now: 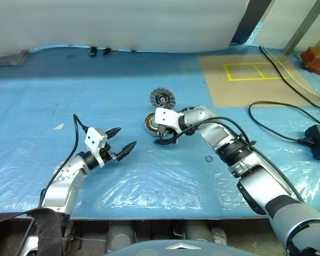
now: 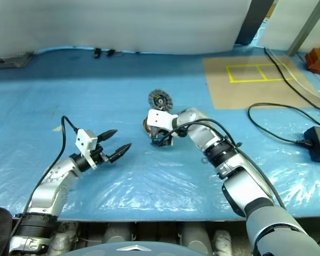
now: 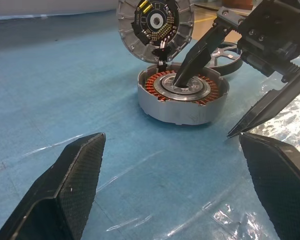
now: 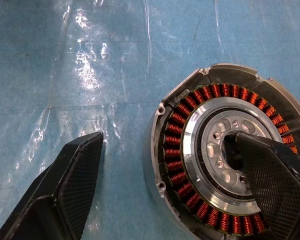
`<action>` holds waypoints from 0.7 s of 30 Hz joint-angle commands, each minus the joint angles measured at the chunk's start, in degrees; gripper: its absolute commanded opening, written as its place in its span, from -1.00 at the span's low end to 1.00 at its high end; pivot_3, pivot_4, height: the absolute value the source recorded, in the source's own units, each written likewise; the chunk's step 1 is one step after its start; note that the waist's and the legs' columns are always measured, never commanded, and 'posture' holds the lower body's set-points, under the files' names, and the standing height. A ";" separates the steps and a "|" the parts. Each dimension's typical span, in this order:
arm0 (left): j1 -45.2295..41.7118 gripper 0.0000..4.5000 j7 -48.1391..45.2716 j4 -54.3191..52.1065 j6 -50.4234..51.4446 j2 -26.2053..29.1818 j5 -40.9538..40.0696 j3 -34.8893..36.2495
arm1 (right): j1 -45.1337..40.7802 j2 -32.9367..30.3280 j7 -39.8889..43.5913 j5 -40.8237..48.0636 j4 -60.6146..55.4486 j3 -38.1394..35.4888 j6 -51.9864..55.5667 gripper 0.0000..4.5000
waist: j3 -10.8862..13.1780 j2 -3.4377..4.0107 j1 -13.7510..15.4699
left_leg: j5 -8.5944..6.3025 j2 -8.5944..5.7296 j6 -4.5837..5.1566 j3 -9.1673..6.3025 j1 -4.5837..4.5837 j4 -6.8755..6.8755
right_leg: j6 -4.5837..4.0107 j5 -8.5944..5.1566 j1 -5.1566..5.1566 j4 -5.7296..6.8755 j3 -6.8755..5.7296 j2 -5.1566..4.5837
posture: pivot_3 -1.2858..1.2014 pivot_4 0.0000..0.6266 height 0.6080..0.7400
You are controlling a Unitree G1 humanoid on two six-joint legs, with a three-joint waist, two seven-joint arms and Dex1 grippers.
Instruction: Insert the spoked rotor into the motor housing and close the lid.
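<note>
Sitting on the blue plastic sheeting (image 1: 149, 176) covering the table: the motor housing (image 3: 182, 97), silver-walled, ringed with copper-orange coils around a shiny central hub. Leaning upright against its far rim: the lid (image 3: 155, 24), ribbed grey edge and dark circuit-dotted face turned toward the left wrist camera. Peeking out just behind the housing, partly hidden by the right gripper: a silver spoked ring, apparently the spoked rotor (image 3: 229, 54). Straddling the housing wall with jaws spread wide and gripping nothing: the right gripper (image 1: 165, 140), one black finger (image 3: 195, 55) dipping into the hub's centre, the other (image 3: 267, 107) pointing down at the sheeting outside the rim. Hovering well apart from the housing, on the robot's left, over bare sheeting: the left gripper (image 1: 121, 141), fingers likewise gaping wide and holding nothing, pointing toward the housing. Lying on the sheeting near the right forearm: a small metal ring (image 1: 208, 158). Trailing across the table's right side beside a brown cardboard panel (image 1: 245, 80) marked with yellow tape: black cables (image 1: 277, 114).
</note>
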 commanded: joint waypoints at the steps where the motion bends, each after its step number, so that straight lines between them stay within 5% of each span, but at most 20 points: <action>1: -0.02 1.00 0.37 -2.25 -0.12 0.36 -0.30 1.08 | -0.78 -0.34 1.59 -1.38 -0.12 0.54 1.04 0.99 | 0.00 0.00 0.00 | 0.01 0.00 -0.01 0.00 0.00 0.00 | -0.01 0.00 0.00 0.01 0.00 0.00 | 0.03 -0.52 1.00; 5: -0.18 1.00 0.48 -2.09 -0.15 0.20 -0.29 0.87 | -1.07 -0.72 3.23 -2.94 -1.17 1.40 2.22 0.99 | 0.00 0.00 0.04 | 0.04 0.00 -0.01 0.00 0.01 0.02 | -0.03 0.02 0.00 0.03 0.00 0.00 | 0.03 -0.52 1.00; 13: -0.97 1.00 0.24 -1.91 -0.01 -0.06 -0.40 0.54 | -1.57 -1.10 2.90 -6.20 -0.62 2.41 1.64 -0.11 | -0.02 -0.03 0.06 | 0.05 0.02 -0.01 0.00 0.02 0.02 | -0.03 0.02 0.02 0.02 0.00 0.00 | 0.03 -0.52 1.00; 21: 1.52 1.00 -3.06 -5.74 2.29 2.13 -0.81 -0.48 | 1.21 -2.39 5.77 -6.36 -7.08 3.03 4.05 -0.12 | -0.02 -0.03 0.09 | 0.23 0.08 -0.09 0.01 0.13 0.02 | -0.21 0.14 0.03 0.10 0.00 0.00 | 0.03 -0.52 1.00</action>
